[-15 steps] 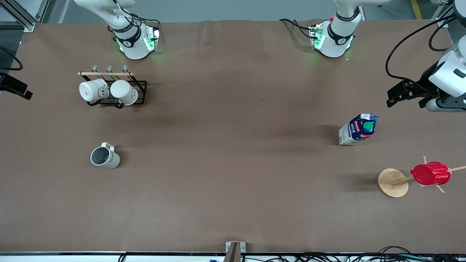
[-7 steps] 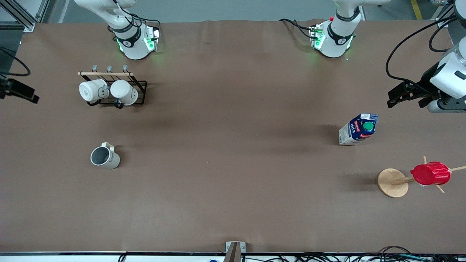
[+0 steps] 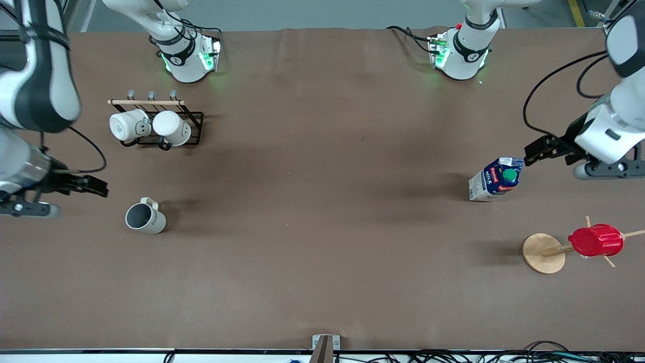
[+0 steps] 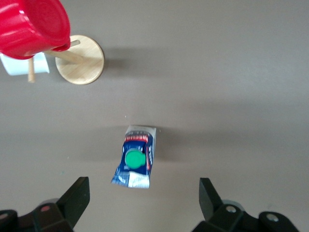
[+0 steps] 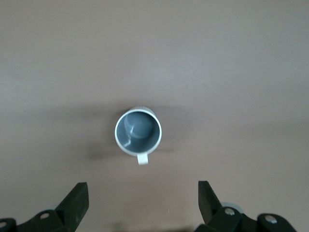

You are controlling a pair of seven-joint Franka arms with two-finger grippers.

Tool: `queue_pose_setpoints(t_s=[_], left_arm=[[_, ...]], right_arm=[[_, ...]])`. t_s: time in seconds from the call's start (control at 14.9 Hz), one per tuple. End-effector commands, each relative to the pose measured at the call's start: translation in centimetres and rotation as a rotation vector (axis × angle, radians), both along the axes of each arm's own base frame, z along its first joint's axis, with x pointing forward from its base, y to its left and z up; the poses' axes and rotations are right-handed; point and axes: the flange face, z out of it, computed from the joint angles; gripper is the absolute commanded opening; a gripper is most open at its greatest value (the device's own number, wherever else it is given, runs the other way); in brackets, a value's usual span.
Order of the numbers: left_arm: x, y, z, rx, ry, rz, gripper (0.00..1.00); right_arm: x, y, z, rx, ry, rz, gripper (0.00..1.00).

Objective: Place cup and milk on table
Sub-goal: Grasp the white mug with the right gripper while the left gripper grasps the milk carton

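Left gripper [image 3: 535,152] wide open, empty, high beside milk carton [image 3: 496,179]. Right gripper [image 3: 95,186] wide open, empty, near mug [image 3: 145,218]. Both upright on table [image 3: 322,242]. Centre over each, descend straight, straddle mug away from handle.

I'm working in a robotics lab, not a kitchen. The counter [image 3: 322,212] is one wide sheet of matte brown material with two arm bases bolted along its edge, green status lights glowing on each. Loose black cables [image 3: 504,357] trail along the edge nearest the front camera, and aluminium framing [image 3: 30,20] stands at one corner. The few household props, a wire mug rack [image 3: 156,123] and a wooden peg stand [image 3: 544,253], are spread well apart like test pieces.
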Motion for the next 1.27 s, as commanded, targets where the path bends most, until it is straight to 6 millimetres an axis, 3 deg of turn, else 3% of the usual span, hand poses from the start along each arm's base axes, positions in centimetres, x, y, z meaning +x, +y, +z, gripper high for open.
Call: queue_pose_setpoints(t_s=[0.0, 0.2, 0.4, 0.74, 0.87, 1.01, 1.07, 1.21], left_arm=[[-0.5, 0.3, -4.5, 0.037, -0.005, -0.002, 1.00], [-1.4, 0.4, -8.8, 0.049, 0.005, -0.012, 1.00], [-2.0, 0.4, -11.5, 0.047, -0.001, -0.018, 1.00], [-2.6, 0.6, -15.2, 0.045, 0.018, -0.034, 1.00], [-2.7, 1.9, -15.8, 0.044, 0.017, -0.019, 1.00], [-2.7, 2.0, -16.6, 0.044, 0.025, -0.038, 0.99], [-2.7, 2.0, -16.9, 0.043, 0.021, -0.038, 0.99], [-3.2, 2.0, -17.7, 0.043, 0.025, -0.039, 0.99]], right_arm=[[-0.3, 0.5, -4.5, -0.002, -0.011, 0.035, 1.00], [0.9, -0.7, -9.5, -0.013, -0.029, 0.117, 1.00], [1.5, -1.4, -14.2, -0.019, -0.023, 0.127, 1.00], [1.6, -1.6, -16.5, -0.022, -0.027, 0.146, 1.00], [1.4, -1.7, -17.5, -0.023, -0.039, 0.147, 0.97], [0.9, -1.6, -19.0, -0.026, -0.056, 0.147, 0.86], [0.8, -1.6, -19.2, -0.025, -0.053, 0.147, 0.73], [0.8, -1.6, -19.2, -0.025, -0.051, 0.150, 0.37]])
